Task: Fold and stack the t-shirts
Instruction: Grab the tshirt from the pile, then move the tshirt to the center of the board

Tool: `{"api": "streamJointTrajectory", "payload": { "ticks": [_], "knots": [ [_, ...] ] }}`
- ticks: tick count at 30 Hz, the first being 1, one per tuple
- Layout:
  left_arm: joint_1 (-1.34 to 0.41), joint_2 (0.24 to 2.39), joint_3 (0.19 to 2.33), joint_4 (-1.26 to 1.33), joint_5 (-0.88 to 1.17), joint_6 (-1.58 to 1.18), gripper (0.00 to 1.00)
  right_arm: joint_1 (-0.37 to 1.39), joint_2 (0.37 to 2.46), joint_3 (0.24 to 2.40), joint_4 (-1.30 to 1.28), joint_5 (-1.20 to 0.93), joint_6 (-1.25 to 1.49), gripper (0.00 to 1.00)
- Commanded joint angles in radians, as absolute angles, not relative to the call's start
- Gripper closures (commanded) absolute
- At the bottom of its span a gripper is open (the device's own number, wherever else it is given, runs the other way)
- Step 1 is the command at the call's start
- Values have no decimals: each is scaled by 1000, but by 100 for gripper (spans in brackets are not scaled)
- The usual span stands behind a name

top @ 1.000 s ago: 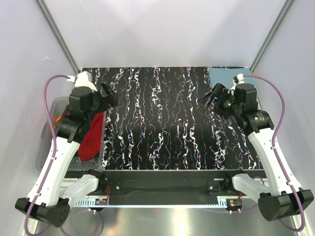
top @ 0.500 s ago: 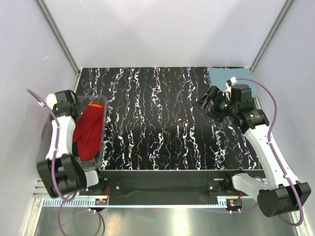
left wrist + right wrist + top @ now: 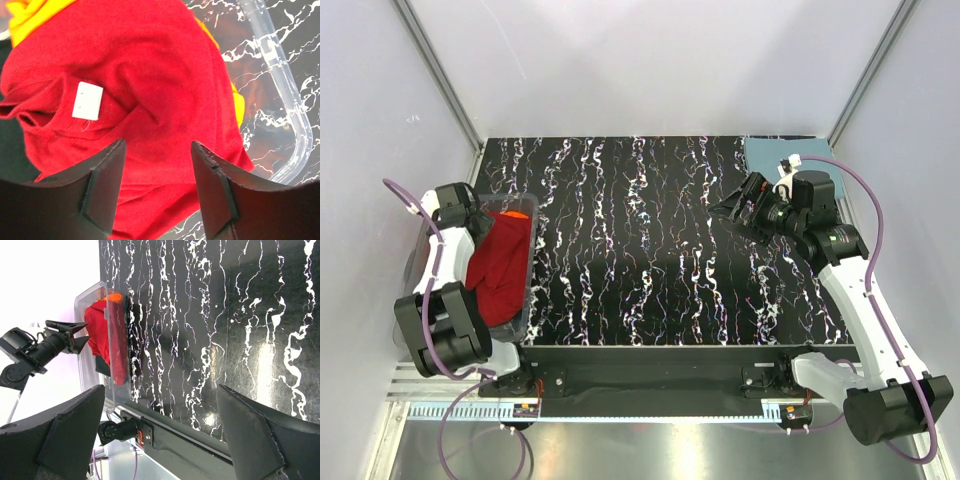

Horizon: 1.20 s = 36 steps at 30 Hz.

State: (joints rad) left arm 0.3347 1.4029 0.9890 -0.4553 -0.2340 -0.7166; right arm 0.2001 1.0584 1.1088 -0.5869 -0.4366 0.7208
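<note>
Open room over marbled tabletop (image 3: 640, 240), clear bin walls (image 3: 531, 262) (left edge) around red t-shirt (image 3: 498, 265)

Red t-shirt (image 3: 150, 100), black white-veined table (image 3: 640, 250)

A robotics lab test cell: plain white panels (image 3: 650, 60) held by aluminium posts (image 3: 435, 70) close in beyond and on both sides of the fingers (image 3: 70, 435). Beneath the fingers spreads a black, white-veined desk (image 3: 640, 250), and purple cables (image 3: 888, 225) loop off two white arms (image 3: 865, 310) bolted at its near edge.
</note>
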Motion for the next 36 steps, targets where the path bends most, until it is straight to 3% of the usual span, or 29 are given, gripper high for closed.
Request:
{"api": "streamJointTrajectory", "payload": {
  "ticks": [1,4,7,8,10,17,24,29,33,36],
  "knots": [
    [337,1430,966,-388,-213,-706,38,201,1042,1108,-537,-463,742,0],
    [337,1451,951,-379,-204,-704,42,199,1039,1106,-534,-463,752,0],
    [337,1465,948,-373,-199,-696,70,201,1034,1098,-531,-457,756,1],
    [337,1465,956,-373,-198,-693,86,201,1034,1097,-531,-456,758,0],
    [337,1444,975,-376,-166,-672,99,201,1029,1098,-532,-457,759,0],
    [117,1286,1237,-475,-363,-532,100,199,1014,1108,-525,-443,770,0],
    [14,1155,1454,-508,-413,-538,100,201,983,1115,-525,-445,759,0],
    [6,1143,1639,-404,-148,-590,100,202,924,1114,-525,-399,747,0],
    [5,1189,1710,-207,301,-800,100,201,908,1120,-528,-382,752,0],
    [-78,1249,1821,-164,446,-851,100,199,897,1121,-526,-385,758,0]
  ]
}}
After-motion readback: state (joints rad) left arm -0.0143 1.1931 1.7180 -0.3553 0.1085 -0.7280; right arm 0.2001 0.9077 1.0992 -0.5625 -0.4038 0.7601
